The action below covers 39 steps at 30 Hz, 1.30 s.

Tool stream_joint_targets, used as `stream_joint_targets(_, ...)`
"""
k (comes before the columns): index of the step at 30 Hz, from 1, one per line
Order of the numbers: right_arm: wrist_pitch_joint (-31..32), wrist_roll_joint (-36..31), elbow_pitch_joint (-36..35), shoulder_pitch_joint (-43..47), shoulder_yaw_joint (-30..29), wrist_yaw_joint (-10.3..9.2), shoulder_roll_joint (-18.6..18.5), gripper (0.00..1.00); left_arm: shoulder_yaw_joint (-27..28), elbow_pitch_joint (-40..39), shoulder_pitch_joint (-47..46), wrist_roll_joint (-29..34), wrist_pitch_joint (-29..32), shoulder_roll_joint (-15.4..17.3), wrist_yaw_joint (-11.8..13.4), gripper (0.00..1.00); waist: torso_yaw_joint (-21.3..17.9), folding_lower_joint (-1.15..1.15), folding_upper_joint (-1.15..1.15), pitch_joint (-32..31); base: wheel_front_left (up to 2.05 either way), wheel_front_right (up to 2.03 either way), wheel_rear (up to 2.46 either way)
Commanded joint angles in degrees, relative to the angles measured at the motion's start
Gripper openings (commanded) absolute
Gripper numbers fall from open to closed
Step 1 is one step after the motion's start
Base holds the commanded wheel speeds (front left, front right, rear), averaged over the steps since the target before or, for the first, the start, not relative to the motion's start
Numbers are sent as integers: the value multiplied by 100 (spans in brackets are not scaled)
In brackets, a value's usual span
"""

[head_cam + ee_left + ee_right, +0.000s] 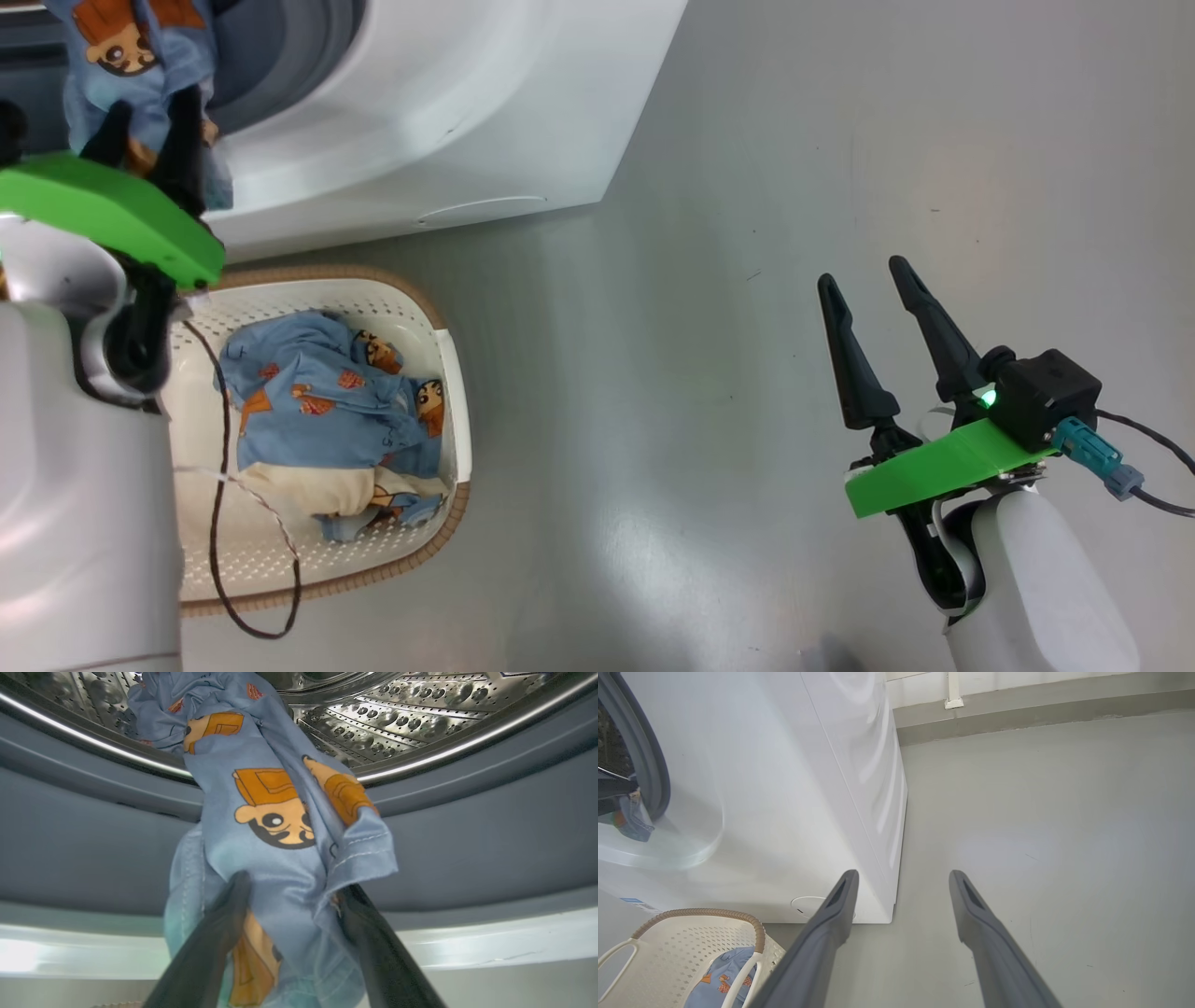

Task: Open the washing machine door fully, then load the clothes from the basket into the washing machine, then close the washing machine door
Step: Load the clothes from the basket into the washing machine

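Left claw point(294, 884), spread with the blue cartoon-print garment point(275, 812) slack between its fingers point(210, 942), faces the steel drum point(411, 714) straight ahead, cloth running lengthwise over the grey seal point(467, 835); right claw point(863, 271) spread, well apart.

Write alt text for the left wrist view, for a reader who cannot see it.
A light blue garment printed with orange-brown cartoon characters lies between the left hand's spread dark fingers and trails up over the grey rubber seal into the perforated steel drum. The washing machine's white front runs below.
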Motion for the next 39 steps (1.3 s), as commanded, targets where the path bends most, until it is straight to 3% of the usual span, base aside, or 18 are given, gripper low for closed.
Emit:
stream_joint_targets(1, -27, 40, -91, 85, 124, 9, 42, 100, 47, 49, 34, -11, 177, 226, 31, 25, 2, 0, 0, 4, 0, 0, 0)
stream_joint_targets(2, -27, 47, -87, 83, 124, 9, 42, 100, 28, 76, 8, -15, 201, 239, 19, 0, 5, 0, 0, 7, 0, 0, 0)
stream_joint_targets(6, -27, 73, -71, 69, 131, 9, 42, 100, -51, 110, -97, 38, 133, 287, -1, 0, 12, 0, 0, 17, 0, 0, 0)
stream_joint_targets(23, -27, 167, -132, 0, 194, 9, 42, 100, -443, 68, -1074, 771, -1803, 630, -56, 0, -29, 0, 0, 206, 0, 0, 0)
stream_joint_targets(39, -27, 316, -214, -107, 308, 9, 42, 100, -619, 859, -2636, 678, -2411, 1199, -242, 0, -370, 0, 0, 890, 0, 0, 0)
